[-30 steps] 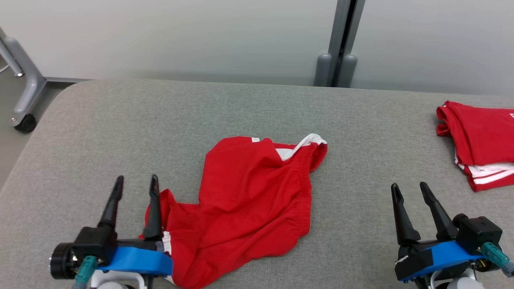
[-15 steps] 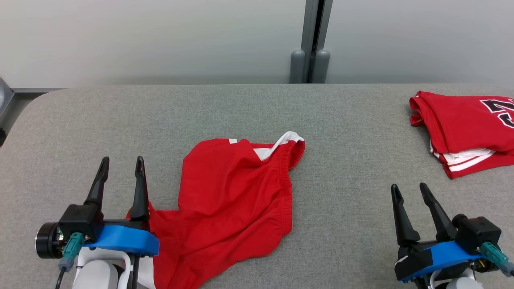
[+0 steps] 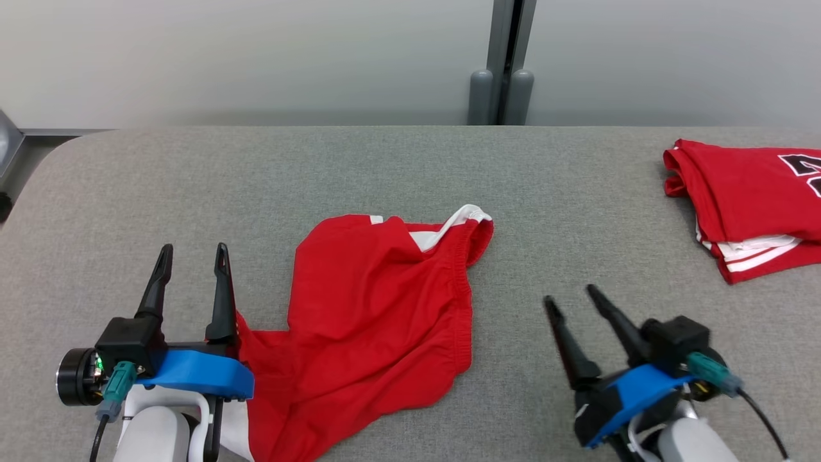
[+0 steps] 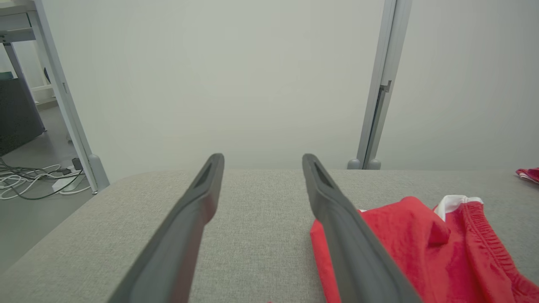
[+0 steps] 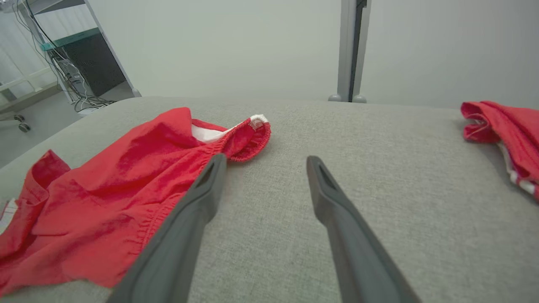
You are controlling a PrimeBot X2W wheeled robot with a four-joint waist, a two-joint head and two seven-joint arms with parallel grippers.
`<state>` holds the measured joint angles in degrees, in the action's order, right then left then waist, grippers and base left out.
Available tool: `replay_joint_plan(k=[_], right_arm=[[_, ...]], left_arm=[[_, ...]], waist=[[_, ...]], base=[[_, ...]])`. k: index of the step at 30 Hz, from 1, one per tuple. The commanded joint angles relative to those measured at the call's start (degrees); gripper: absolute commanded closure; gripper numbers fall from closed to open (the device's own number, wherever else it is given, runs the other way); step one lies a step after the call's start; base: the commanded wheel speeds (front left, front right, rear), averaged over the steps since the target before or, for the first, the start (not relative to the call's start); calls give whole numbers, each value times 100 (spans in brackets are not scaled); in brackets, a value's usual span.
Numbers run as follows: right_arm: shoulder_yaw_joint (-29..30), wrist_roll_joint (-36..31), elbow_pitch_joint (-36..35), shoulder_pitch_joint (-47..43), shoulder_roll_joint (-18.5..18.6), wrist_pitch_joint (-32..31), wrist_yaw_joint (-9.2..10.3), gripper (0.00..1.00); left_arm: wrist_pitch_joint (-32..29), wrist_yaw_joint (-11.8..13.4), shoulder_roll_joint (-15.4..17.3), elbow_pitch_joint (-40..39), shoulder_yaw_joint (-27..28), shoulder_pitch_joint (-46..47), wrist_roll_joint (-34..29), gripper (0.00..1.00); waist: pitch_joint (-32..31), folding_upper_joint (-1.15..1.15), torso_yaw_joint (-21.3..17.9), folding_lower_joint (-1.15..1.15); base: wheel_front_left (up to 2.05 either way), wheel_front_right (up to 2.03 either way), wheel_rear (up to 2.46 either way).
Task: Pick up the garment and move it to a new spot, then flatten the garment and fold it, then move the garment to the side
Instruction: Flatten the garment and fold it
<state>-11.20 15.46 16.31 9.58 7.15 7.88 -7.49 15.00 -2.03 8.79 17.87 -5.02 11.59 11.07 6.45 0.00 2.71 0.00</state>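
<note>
Likely soft, light, limp: red garment (image 3: 378, 308) at middle of bench (image 3: 192, 173); pinch elastic waistband (image 3: 463, 301). Left claw (image 3: 195, 249), right claw (image 3: 569, 294): spread apart, empty.

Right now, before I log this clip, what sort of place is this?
Probably a robotics lab or test room, not a home: a grey fabric-covered table against plain partition panels, loose cables on the floor beside it, and red shorts laid out with a folded red jersey set aside.
</note>
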Motion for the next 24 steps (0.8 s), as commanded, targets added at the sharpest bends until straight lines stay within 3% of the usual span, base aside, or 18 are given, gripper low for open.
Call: replay_joint_plan(k=[1,7,19,20,21,22,24], right_arm=[[-317,99,78,150,68,-131,-1,0],[-1328,465,504,450,158,-424,-1,0],[-2431,1166,1727,975,121,-348,-1,0],[-2500,1222,1838,1055,122,-290,-1,20],[-2545,1290,1947,1121,115,-219,-1,65],[-2588,1354,2054,1183,113,-142,-1,100],[-2603,1426,2207,1298,126,37,-1,100]], left_arm=[[23,-15,-29,-27,10,65,-41,0],[23,-74,-126,-28,26,119,-82,0],[23,-157,-267,23,108,102,-151,0],[23,-158,-274,33,117,106,-152,0],[23,-168,-285,39,122,107,-156,0],[23,-176,-291,45,130,107,-159,0],[24,-172,-297,43,168,83,-178,0]], waist=[[26,0,51,0],[82,0,237,0],[116,0,557,0],[116,0,573,0],[115,0,584,0],[113,0,590,0],[103,0,568,0]], base=[[0,0,0],[0,0,0],[0,0,0],[0,0,0],[0,0,0],[0,0,0],[0,0,0]])
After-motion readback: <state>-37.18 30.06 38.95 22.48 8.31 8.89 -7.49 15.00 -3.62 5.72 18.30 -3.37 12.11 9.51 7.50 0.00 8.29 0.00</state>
